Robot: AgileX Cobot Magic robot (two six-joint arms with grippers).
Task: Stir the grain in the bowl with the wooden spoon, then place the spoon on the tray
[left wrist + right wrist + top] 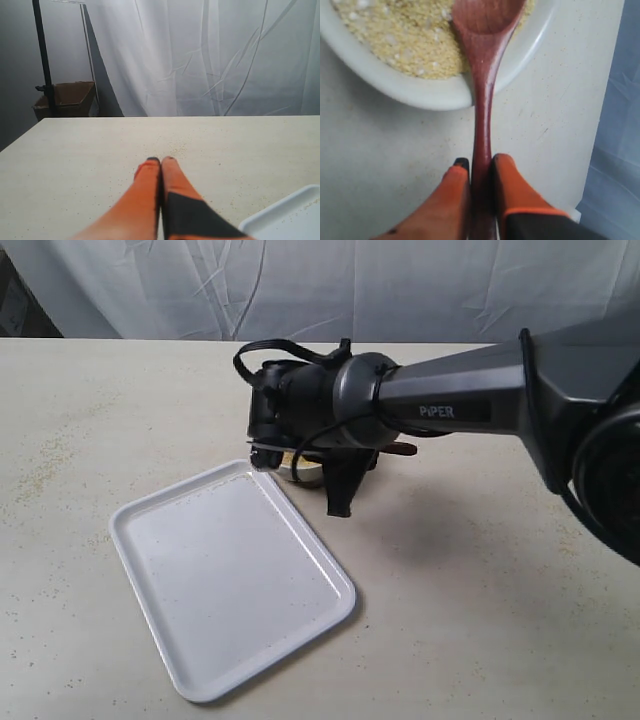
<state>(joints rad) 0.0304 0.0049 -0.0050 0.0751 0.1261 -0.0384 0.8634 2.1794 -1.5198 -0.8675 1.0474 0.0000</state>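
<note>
My right gripper [481, 162] is shut on the slim handle of the dark reddish-brown wooden spoon [484, 75]. The spoon's oval head lies in the yellow grain [410, 40] inside the white bowl [420, 92]. In the exterior view the right arm's wrist covers most of the bowl [303, 472]; only a bit of rim and grain shows just beyond the white tray [230, 570]. The spoon's handle end [403, 449] pokes out behind the wrist. My left gripper [161, 161] is shut with nothing in it, high over the bare table.
The right arm [480, 400] reaches in from the right across the back of the table. Scattered grains [175, 147] dot the tabletop. A corner of the tray [285, 215] lies beside the left gripper. A cardboard box [65, 100] and white curtain stand beyond the table.
</note>
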